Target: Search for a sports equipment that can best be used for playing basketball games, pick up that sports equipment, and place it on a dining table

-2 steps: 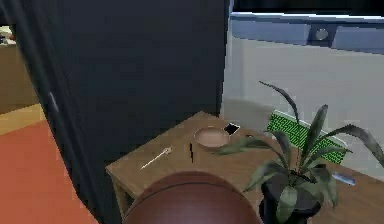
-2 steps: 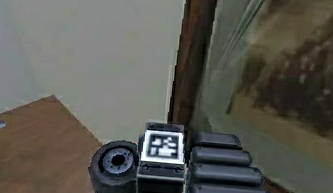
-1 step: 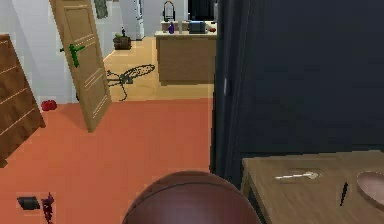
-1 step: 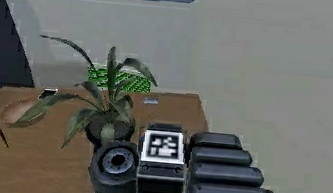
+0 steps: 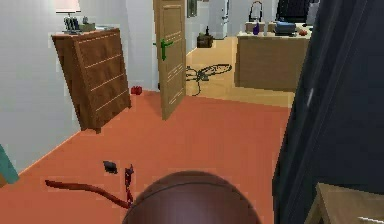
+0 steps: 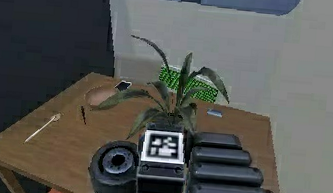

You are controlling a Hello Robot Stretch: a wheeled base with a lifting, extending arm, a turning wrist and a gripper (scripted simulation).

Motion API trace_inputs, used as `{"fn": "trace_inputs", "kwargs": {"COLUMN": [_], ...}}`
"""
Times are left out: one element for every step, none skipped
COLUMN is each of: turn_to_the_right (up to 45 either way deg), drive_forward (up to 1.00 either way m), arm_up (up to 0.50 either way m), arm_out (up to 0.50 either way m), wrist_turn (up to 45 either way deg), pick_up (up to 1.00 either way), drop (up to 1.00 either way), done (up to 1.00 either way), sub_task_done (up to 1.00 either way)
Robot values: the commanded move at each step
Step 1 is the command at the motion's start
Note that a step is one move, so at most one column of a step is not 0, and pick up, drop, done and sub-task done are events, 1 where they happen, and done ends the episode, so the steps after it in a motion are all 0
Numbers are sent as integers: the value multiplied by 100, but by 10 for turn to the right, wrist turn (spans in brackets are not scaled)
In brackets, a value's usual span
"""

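Forward view: dresser (image 5: 95,75), open door (image 5: 170,55), brown-red dome (image 5: 190,198) at the bottom edge. Arm side view: counter (image 6: 40,139) bearing leafy plant (image 6: 175,90) and bowl (image 6: 102,96); gripper (image 6: 116,170) low, and I cannot tell whether its fingers grasp anything.

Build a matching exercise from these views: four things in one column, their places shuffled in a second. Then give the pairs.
Things
1. wooden dresser
2. wooden door
3. potted plant
4. pale thin stick

Places
A. middle of the wooden table
B. near the table's edge, at the arm side view's left
C. against the white wall, at the forward view's left
D. standing ajar at the opening to the next room

Pairs: 1-C, 2-D, 3-A, 4-B
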Motion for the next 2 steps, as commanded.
{"fn": "trace_inputs", "kwargs": {"turn_to_the_right": [0,0], "drive_forward": [0,0], "arm_up": [0,0], "arm_out": [34,0], "wrist_turn": [0,450], "pick_up": [0,0], "drop": [0,0], "done": [0,0], "sub_task_done": [0,0]}}
